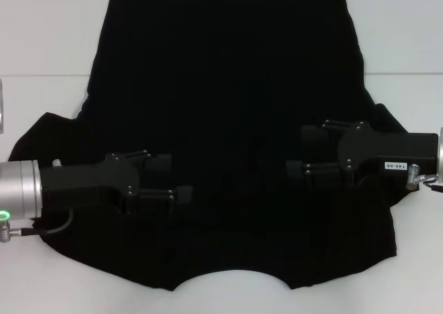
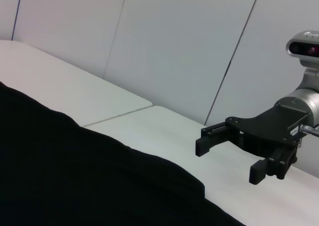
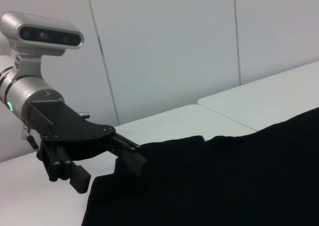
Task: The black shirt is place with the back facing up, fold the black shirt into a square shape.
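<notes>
Shirt [image 1: 228, 86] flat under both grippers, left gripper [image 1: 169, 182], right gripper [image 1: 304, 155], jaws parted

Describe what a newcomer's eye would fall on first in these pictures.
The black shirt dominates, spread flat across the white table with its curved neckline at the near edge. Over it hover two open hands pointing inward: the left hand above the left side, the right hand above the right.
</notes>
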